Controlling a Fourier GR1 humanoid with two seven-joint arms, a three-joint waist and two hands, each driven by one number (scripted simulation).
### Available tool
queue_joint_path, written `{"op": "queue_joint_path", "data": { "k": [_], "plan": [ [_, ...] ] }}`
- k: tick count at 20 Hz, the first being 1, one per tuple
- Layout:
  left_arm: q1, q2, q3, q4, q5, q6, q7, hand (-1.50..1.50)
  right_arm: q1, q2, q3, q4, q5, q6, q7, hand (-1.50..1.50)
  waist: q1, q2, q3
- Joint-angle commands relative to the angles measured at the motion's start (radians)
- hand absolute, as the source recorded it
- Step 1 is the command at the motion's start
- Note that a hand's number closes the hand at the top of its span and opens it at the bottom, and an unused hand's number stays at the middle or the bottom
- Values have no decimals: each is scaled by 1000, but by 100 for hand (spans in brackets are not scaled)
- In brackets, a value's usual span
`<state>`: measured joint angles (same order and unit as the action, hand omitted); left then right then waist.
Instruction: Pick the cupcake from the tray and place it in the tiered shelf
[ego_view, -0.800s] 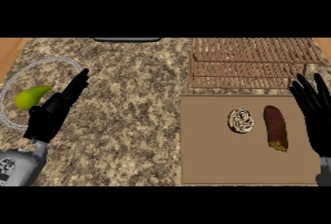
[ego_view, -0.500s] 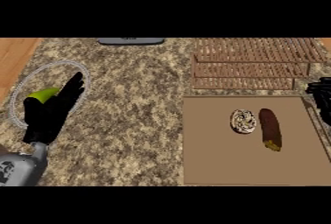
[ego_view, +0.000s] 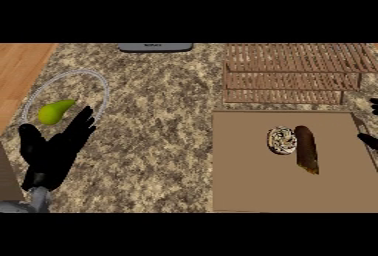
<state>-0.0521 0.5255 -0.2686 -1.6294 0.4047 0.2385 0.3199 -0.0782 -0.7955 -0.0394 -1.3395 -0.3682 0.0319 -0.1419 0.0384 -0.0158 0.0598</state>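
The cupcake (ego_view: 281, 140), round with a speckled white and brown top, lies on the flat brown tray (ego_view: 244, 185) at the lower right. A dark brown elongated pastry (ego_view: 306, 149) lies just right of it. Behind the tray stands the wooden slatted tiered shelf (ego_view: 291, 72). My left hand (ego_view: 55, 150) rests open at the left, fingers pointing up, far from the cupcake. Of my right hand (ego_view: 369, 140) only black fingertips show at the right edge, to the right of the tray's contents and apart from them.
A clear glass plate (ego_view: 103, 90) at the left holds a green pear (ego_view: 56, 111), just above my left hand. A grey object (ego_view: 155, 47) sits at the counter's back edge. Bare wood (ego_view: 18, 65) shows beyond the speckled counter at the far left.
The view has shifted, so everything sits lower and further right. My right hand has slid almost out of view at the right edge. The cupcake has not moved on the tray, but the pastry has shifted left towards it.
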Motion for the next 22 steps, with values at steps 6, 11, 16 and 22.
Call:
{"op": "queue_joint_path", "data": {
  "k": [6, 11, 16, 22],
  "plan": [
    [113, -22, 6, 39, 61, 48, -23, 0, -29, -113, 70, -3, -19, 310, -39, -150, -32, 24, -62],
    [74, -58, 10, 133, 40, 56, -53, 0, -73, -203, 101, -131, -21, 389, 112, -150, -54, 16, -63],
    [23, -88, 36, 257, 33, -6, -116, 0, -205, -198, 126, -221, -13, 297, 421, -150, -39, 18, -63],
    [27, -75, 67, 261, 41, -35, -96, 0, -249, -52, 283, -383, 178, 82, 672, -150, -35, 15, -62]
  ]
}}
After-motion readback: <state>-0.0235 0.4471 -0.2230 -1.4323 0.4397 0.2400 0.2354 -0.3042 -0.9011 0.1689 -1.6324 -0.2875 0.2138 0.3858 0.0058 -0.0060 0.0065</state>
